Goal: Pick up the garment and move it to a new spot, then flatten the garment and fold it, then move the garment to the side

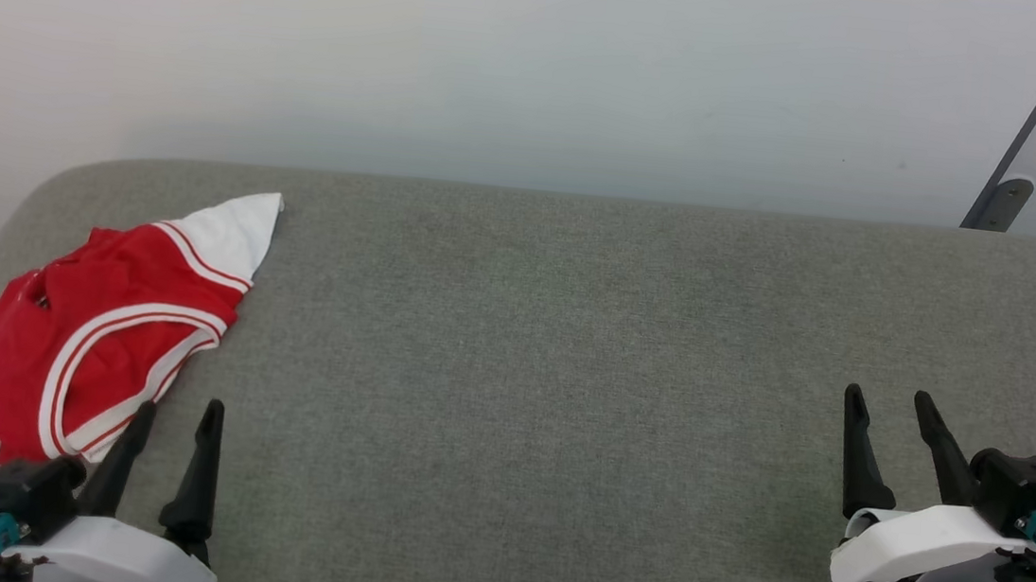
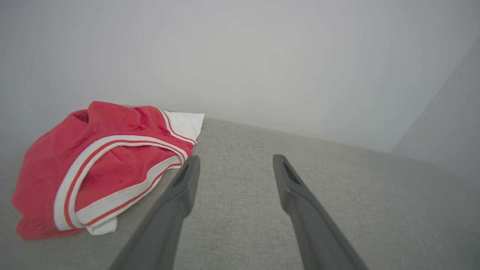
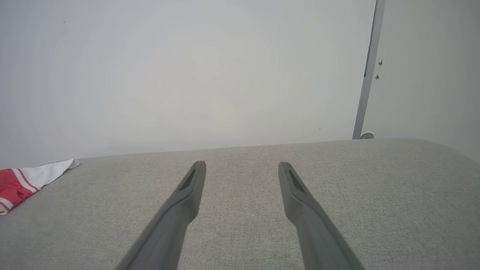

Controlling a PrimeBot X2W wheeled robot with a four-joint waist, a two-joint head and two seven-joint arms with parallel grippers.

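Left claw [image 1: 181, 405] and right claw [image 1: 888, 393] gape empty; the left, just beside the crumpled garment [image 1: 96, 326], should pinch a thick fold firmly.

garment [image 1: 87, 326]: soft matt red cloth, white ribbed trim. table [image 1: 569, 353]: grey woven fabric, rough matt. gripper fingers [image 1: 199, 465]: dark matt plastic.

Open grey surface [image 1: 550, 351] right of the garment [image 1: 96, 326].
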